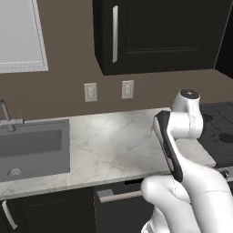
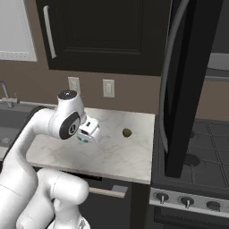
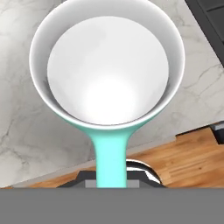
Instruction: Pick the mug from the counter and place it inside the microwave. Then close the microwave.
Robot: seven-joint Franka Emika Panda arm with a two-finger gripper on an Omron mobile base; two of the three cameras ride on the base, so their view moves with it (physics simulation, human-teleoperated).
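The mug (image 3: pixel 107 65) has a white inside, a teal outside and a teal handle (image 3: pixel 111 157) that runs down to my gripper (image 3: pixel 113 174). The gripper is shut on that handle. In the right base view the gripper (image 2: pixel 88 132) hangs over the marble counter (image 2: pixel 116 156), and only a teal sliver of the mug (image 2: pixel 82 139) shows under the hand. The microwave's dark door (image 2: pixel 181 89) stands open, edge-on at the right, with its curved handle (image 2: pixel 164 76) facing me. In the left base view my own arm hides the hand above the counter (image 1: pixel 104 145).
A small olive-brown lump (image 2: pixel 127 132) lies on the counter near the stove. The black stovetop (image 2: pixel 197 165) sits right of the counter, under the open door. A grey sink (image 1: pixel 32 145) with a faucet is at the left. Dark wall cabinets (image 1: pixel 154 32) hang above.
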